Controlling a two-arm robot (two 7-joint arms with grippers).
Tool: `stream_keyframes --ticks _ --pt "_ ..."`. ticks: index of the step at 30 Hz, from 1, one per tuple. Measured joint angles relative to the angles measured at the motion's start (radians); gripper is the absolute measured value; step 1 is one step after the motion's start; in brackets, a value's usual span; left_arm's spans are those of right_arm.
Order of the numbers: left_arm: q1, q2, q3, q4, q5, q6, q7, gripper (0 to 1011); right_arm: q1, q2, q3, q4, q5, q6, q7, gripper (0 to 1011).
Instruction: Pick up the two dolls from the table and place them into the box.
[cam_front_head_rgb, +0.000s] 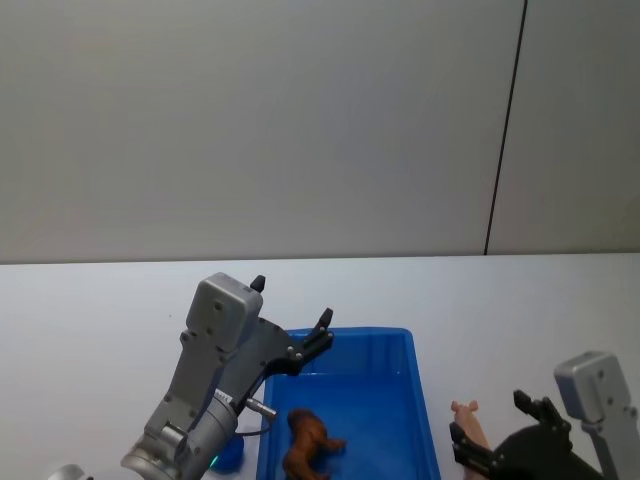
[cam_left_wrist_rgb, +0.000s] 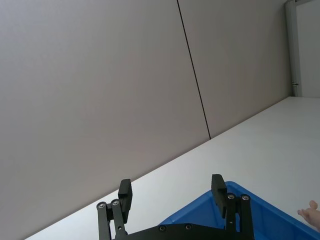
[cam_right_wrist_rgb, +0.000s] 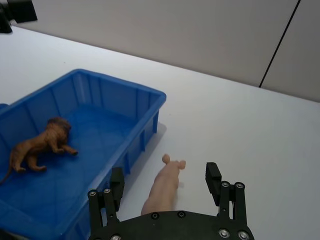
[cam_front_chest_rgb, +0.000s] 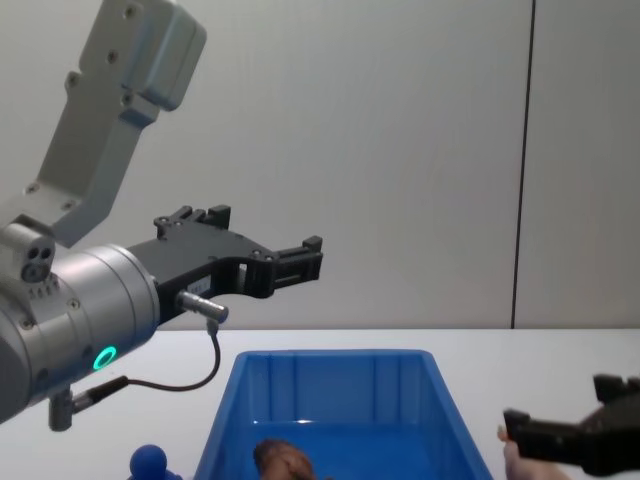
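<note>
The shaggy brown toy lion (cam_right_wrist_rgb: 37, 147) is lying in the blue plastic box (cam_right_wrist_rgb: 120, 87), the pale pink toy pig (cam_right_wrist_rgb: 165, 187) is waiting on the table near the right gripper's (cam_right_wrist_rgb: 165, 173) open fingers (cam_right_wrist_rgb: 213, 172), and the left gripper (cam_left_wrist_rgb: 171, 185) is hanging open.

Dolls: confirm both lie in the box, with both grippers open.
Wrong on one doll. The brown doll lies in the box, but the pig is on the table beside it, near the right gripper, as the right wrist view shows. That gripper and the left gripper are open.
</note>
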Motion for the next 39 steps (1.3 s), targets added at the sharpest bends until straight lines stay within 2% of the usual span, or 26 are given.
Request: stream_keyframes --ticks 10,23,26,28,31,34,35,37,39 --pt "0.0 0.0 0.0 0.0 0.0 0.0 0.0 1001 -0.026 -0.001 -0.006 0.03 -0.01 -0.004 -0.029 1001" --pt "0.0 0.0 0.0 0.0 0.0 0.0 0.0 1001 -0.015 -0.025 -0.014 0.103 -0.021 -0.04 -0.039 1001" --pt "0.0 0.0 0.0 0.0 0.0 0.0 0.0 1001 -0.008 -0.031 -0.015 0.12 -0.023 -0.051 -0.039 960" --pt "0.0 0.0 0.0 0.0 0.0 0.0 0.0 1001 0.001 -0.039 -0.016 0.144 -0.026 -0.064 -0.039 883" --pt "0.0 0.0 0.0 0.0 0.0 0.0 0.0 1001 0.008 -0.045 -0.016 0.161 -0.028 -0.074 -0.039 833" --pt "0.0 0.0 0.0 0.0 0.0 0.0 0.0 1001 0.016 -0.051 -0.017 0.18 -0.032 -0.085 -0.042 728" --pt "0.0 0.0 0.0 0.0 0.0 0.0 0.0 1001 0.02 -0.054 -0.017 0.189 -0.034 -0.091 -0.045 728" --pt "0.0 0.0 0.0 0.0 0.0 0.0 0.0 1001 0.024 -0.057 -0.017 0.197 -0.035 -0.096 -0.047 627" --pt "0.0 0.0 0.0 0.0 0.0 0.0 0.0 1001 0.027 -0.059 -0.017 0.204 -0.037 -0.1 -0.049 588"
